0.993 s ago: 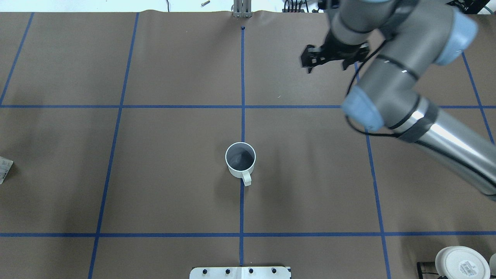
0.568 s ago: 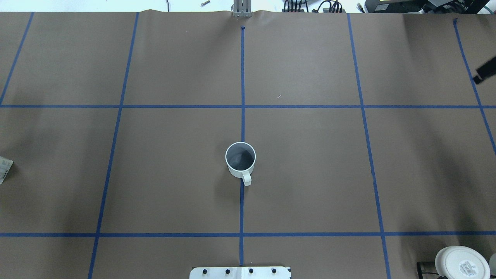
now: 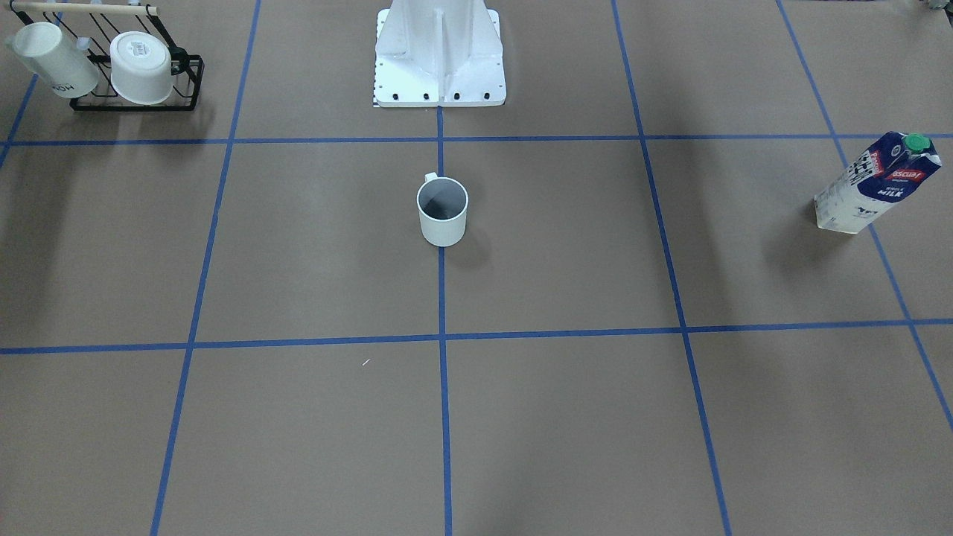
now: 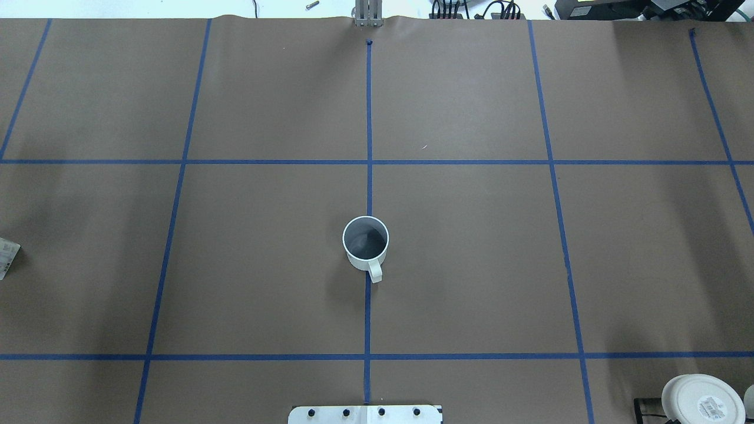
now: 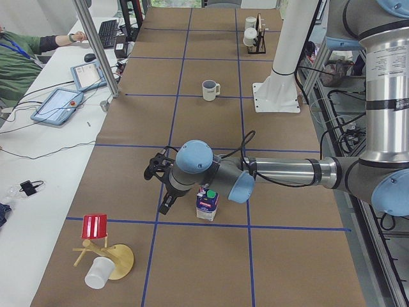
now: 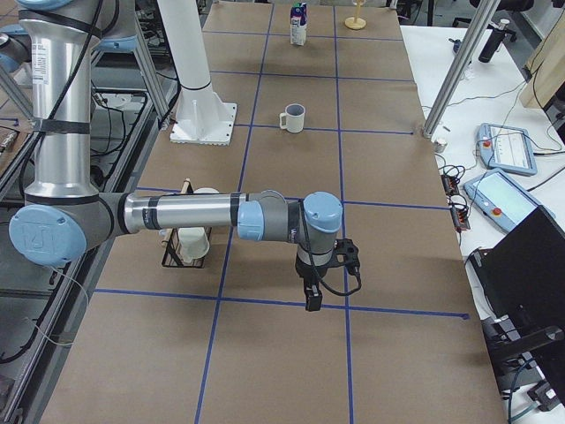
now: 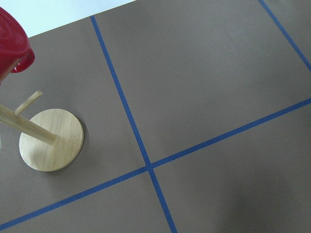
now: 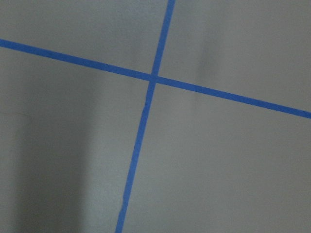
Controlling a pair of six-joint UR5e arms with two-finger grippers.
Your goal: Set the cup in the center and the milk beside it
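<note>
Cup (image 4: 366,240) stands upright on the table (image 4: 471,265). It sits on the blue tape line at the center (image 4: 367,312), with its handle toward the robot. Milk (image 3: 875,184) is upright at the table's far left end, well apart from the cup. Left gripper (image 5: 165,206) hangs near the milk. Right gripper (image 6: 312,299) hangs near a tape crossing at the right end. Fingers on both are wide apart.
</note>
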